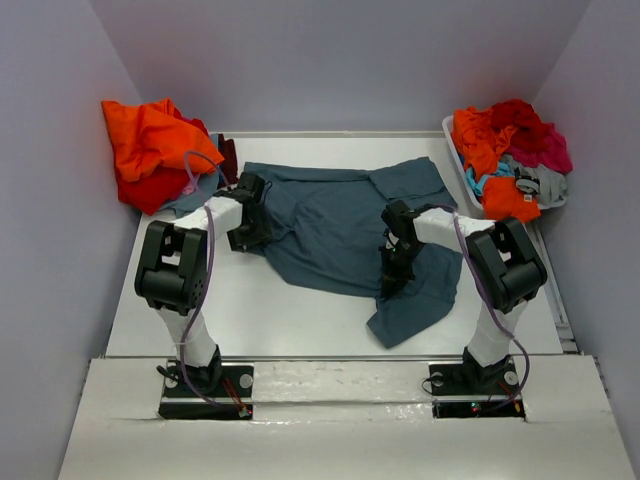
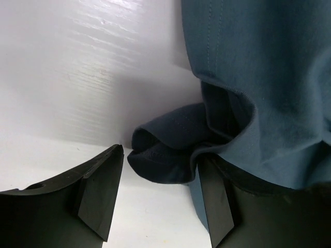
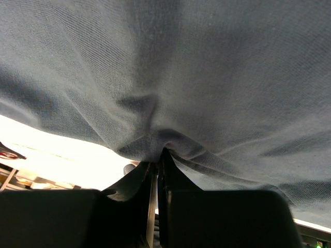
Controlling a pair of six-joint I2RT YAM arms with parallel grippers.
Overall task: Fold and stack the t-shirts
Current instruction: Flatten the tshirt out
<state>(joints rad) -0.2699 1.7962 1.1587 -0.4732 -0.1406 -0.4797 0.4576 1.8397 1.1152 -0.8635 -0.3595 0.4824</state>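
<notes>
A: Since both arms are at the slate-blue t-shirt (image 1: 330, 225), what's the right gripper (image 1: 392, 278) doing?
B: Clenched on it. Cloth's pinched btw the fingers & tented up, near the shirt's right side.
A: Left gripper (image 2: 158, 160)?
B: Jaws apart, straddling a rolled fold at the left edge. One finger touches cloth, nothing gripped.
A: Shirt itself?
B: Spread crumpled, middle of table (image 1: 200, 320). Others: orange/red pile (image 1: 145, 140) far-left corner, mixed-colour heap (image 1: 510, 150) in basket (image 1: 457, 172) far right.

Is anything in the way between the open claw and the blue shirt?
No, nothing visible blocks it. A bunched edge of the blue shirt sits right between the fingers of the open left claw.
</notes>
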